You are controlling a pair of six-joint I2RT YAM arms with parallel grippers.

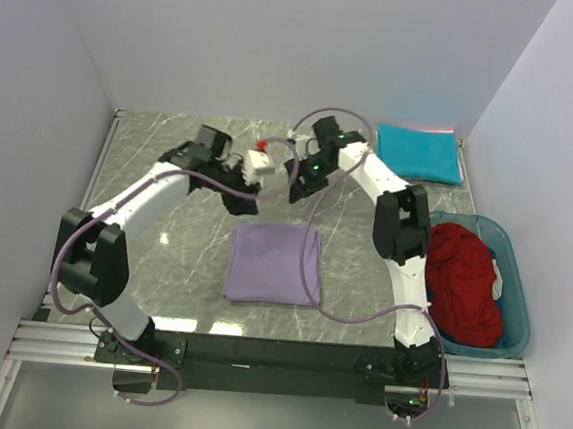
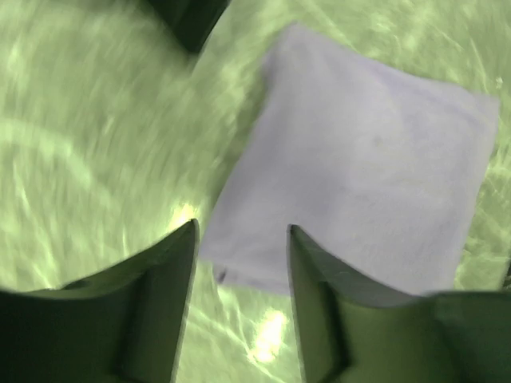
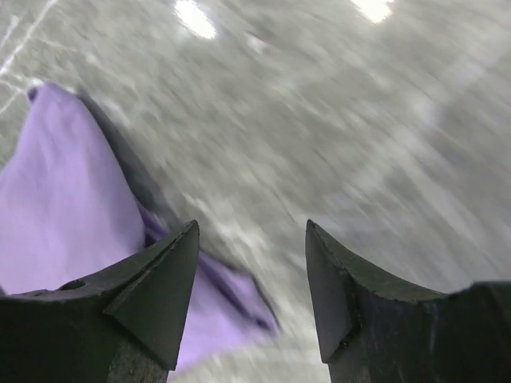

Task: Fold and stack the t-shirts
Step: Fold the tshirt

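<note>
A lavender t-shirt [image 1: 274, 264] lies folded into a flat rectangle in the middle of the table. Both grippers hover just beyond its far edge. My left gripper [image 1: 246, 199] is open and empty; in its wrist view [image 2: 242, 231] the lavender t-shirt [image 2: 367, 167] spreads below and past the fingers. My right gripper [image 1: 294, 187] is also open and empty, and its wrist view [image 3: 251, 227] shows a corner of the lavender t-shirt [image 3: 64, 191] at the left. A folded teal t-shirt [image 1: 418, 152] lies at the back right. A dark red t-shirt [image 1: 461, 280] sits crumpled in the bin.
The translucent teal plastic bin [image 1: 517, 295] stands at the right edge of the marble table [image 1: 164, 234]. White walls close in the left, back and right sides. A dark part of the other arm [image 2: 192, 20] shows at the top of the left wrist view.
</note>
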